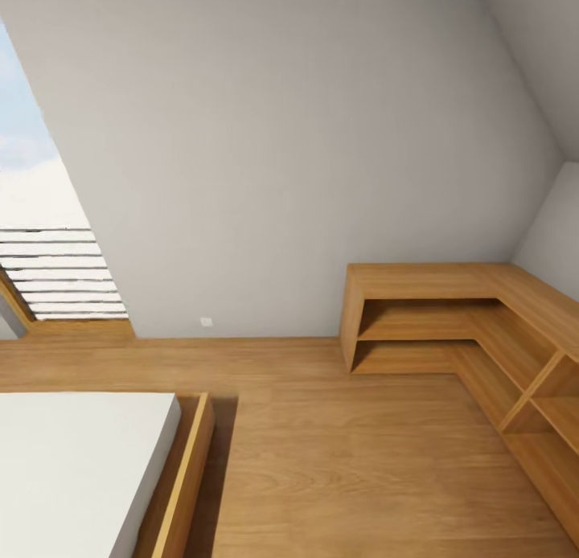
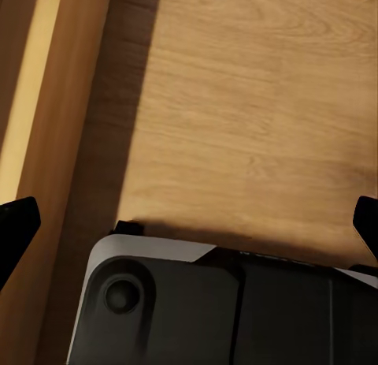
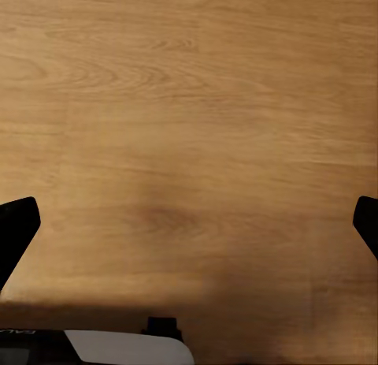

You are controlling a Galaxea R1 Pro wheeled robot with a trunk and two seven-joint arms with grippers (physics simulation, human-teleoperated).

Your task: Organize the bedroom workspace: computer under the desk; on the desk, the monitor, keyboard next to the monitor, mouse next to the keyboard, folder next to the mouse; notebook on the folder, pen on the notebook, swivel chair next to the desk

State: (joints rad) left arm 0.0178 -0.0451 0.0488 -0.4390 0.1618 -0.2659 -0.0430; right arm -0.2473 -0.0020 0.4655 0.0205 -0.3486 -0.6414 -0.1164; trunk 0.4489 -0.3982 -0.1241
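A: Left gripper: black fingertips at opposite edges of its wrist view, spread wide, nothing between them. Below it, light wooden plank floor, the robot's own white-and-black base, and alongside a wooden bed frame rail.

B: Right gripper: same, tips far apart, empty, over bare floor. A sliver of the base shows at one edge.

A: Head view outward: white mattress on the bed at the left, a low L-shaped oak shelving unit in the right corner, grey sloped wall, a slatted window at far left.

B: Task things? None in frame: no desk, chair, monitor, folder. The robot appears to be in transit in the bedroom, and where they stand cannot be told from here.

A: Risks, judged: the bed rail lies close beside the base on the left; a careless turn could clip it. The shelving might be mistaken for the desk.

B: Hidden: both arms are out of the head view, the bed and shelving are cut off by the frame, and a small wall mark is too small to identify.
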